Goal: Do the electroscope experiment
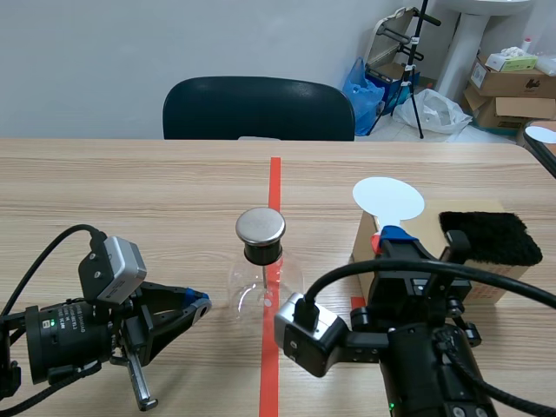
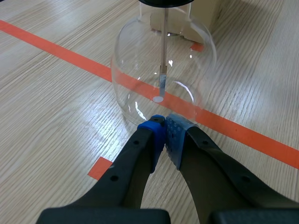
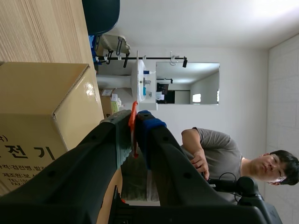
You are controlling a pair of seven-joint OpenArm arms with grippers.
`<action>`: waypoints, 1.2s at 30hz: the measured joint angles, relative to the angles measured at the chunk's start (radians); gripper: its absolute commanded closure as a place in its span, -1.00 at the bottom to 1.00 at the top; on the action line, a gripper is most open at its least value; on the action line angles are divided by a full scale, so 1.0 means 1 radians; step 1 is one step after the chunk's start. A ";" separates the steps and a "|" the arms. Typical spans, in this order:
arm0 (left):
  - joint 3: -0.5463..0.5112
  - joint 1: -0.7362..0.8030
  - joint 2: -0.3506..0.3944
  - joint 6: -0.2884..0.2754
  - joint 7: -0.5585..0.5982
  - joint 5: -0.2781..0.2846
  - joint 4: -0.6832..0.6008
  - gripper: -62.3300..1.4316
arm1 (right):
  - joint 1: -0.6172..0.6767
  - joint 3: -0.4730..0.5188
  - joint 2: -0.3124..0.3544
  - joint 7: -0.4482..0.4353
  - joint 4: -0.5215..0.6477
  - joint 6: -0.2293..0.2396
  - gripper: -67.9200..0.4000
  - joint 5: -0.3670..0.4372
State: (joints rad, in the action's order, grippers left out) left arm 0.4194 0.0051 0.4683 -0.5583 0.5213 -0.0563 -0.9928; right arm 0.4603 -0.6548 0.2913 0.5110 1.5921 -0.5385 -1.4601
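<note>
Toward the right edge of the pale wooden table (image 1: 130,191), a brown cardboard box (image 1: 424,228) topped with black fur (image 1: 486,236); mid-table on the orange line, a clear glass flask (image 1: 259,276) with black stopper and metal cap. Right gripper (image 3: 135,122) clamped on the orange stem of a white round disc (image 1: 388,198) — left gripper (image 2: 164,126) pinched shut on nothing, just beside the flask's base.

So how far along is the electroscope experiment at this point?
Done: the right tool is shut on the orange handle of the white disc, held up beside the black fur on the box. In hand: the left tool sits shut at the base of the flask. Left: bringing the disc to the metal cap; they are apart, and the foil inside hangs straight.
</note>
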 measured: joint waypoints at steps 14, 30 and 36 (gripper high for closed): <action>0.000 0.000 0.000 0.000 0.000 0.000 0.000 0.86 | 0.000 0.000 0.000 -0.055 0.000 0.000 0.96 0.000; 0.000 0.000 0.000 0.000 0.000 0.000 0.000 0.86 | 0.000 0.000 0.000 -0.412 0.000 0.000 0.96 0.000; 0.000 0.000 0.000 0.000 0.000 0.000 0.000 0.86 | 0.000 0.000 0.000 -0.518 0.000 0.000 0.96 0.000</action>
State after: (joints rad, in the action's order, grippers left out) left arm 0.4194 0.0051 0.4683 -0.5583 0.5209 -0.0563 -0.9928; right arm 0.4603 -0.6548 0.2913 -0.0071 1.5921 -0.5385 -1.4601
